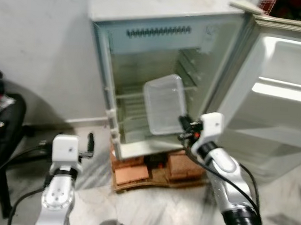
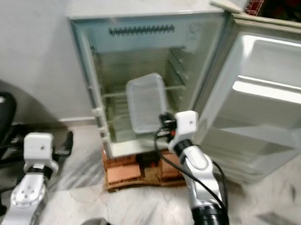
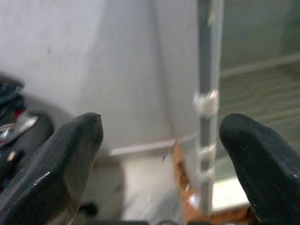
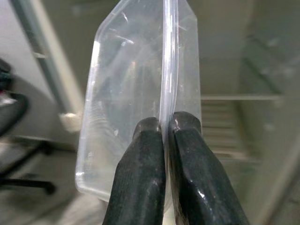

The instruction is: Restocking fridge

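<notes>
The fridge [image 1: 162,78] stands open on bricks [image 1: 132,173], with its door [image 1: 272,98] swung wide to the robot's right, and I take it as the landmark. The step in hand seems to be to bring the clear plastic container [image 1: 164,104] into the fridge and set it on a wire shelf [image 2: 116,94]. To do this well, the right arm should go forward between the two sides of the opening. It should also turn the container flat before lowering, because now it is held up on its edge. The release should come only when the bottom rests on the wires.

The container is in front of the open fridge, at the height of the middle shelf. The right pincer [image 4: 166,127] holds it by the rim at its lower corner, with the fingers pressed together on the thin plastic. The left pincer [image 3: 161,140] is wide and holds nothing, low beside the fridge's left side.
</notes>
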